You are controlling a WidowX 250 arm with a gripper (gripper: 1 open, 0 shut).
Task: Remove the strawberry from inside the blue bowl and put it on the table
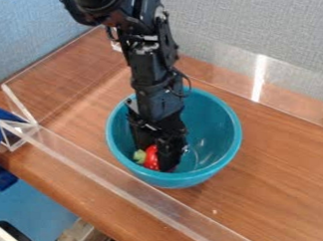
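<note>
We have the pincer [155, 155] pointing straight down into the blue bowl [220, 140], closed on the strawberry [152, 158] near the bowl's floor; bare tabletop [275, 191] lies just beyond the rim.

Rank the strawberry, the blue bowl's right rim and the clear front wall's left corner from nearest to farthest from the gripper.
1. The strawberry, between the fingers of the gripper down in the bowl.
2. The blue bowl, its right rim, to the gripper's right.
3. The clear front wall, its left corner, far left.
</note>
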